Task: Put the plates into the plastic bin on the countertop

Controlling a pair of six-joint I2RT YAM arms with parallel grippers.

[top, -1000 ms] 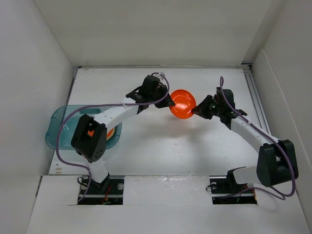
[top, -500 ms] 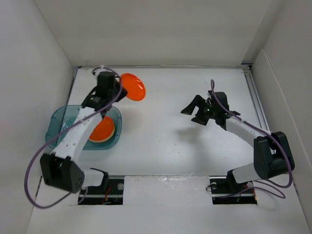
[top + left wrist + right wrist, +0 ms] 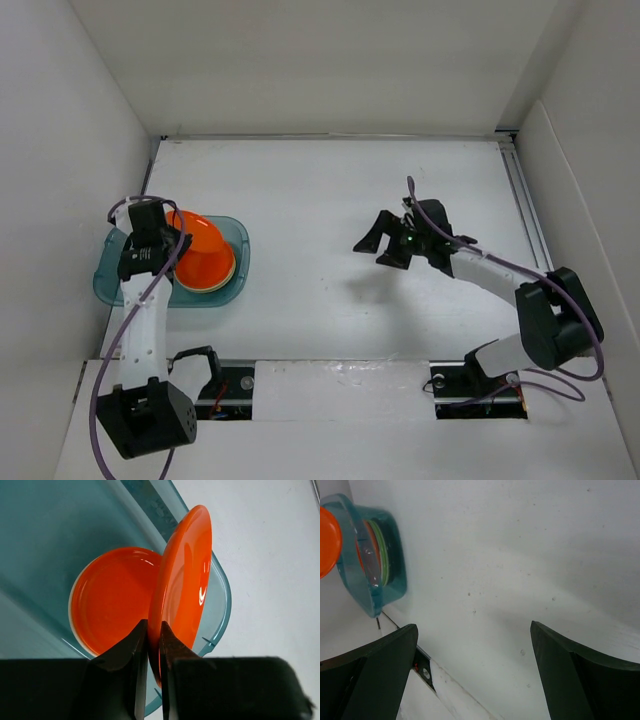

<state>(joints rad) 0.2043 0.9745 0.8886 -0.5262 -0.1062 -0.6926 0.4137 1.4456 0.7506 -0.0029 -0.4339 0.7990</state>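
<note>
Across the tabletop [image 3: 330, 190], the orange plate [image 3: 182, 580] has travelled from the middle, where both arms met at it, over to the plastic bin [image 3: 108, 270] at the left. The handover is done. What remains, by my reading, is lowering and letting go. No other plate shows outside the bin, so this is likely the last. The plate hangs on edge, tilted, above the stack [image 3: 112, 597] already inside. The left tool [image 3: 152, 625] is clenched on its rim. The right tool [image 3: 382, 247] has sprung wide, grasps nothing, and hovers over bare tabletop.
</note>
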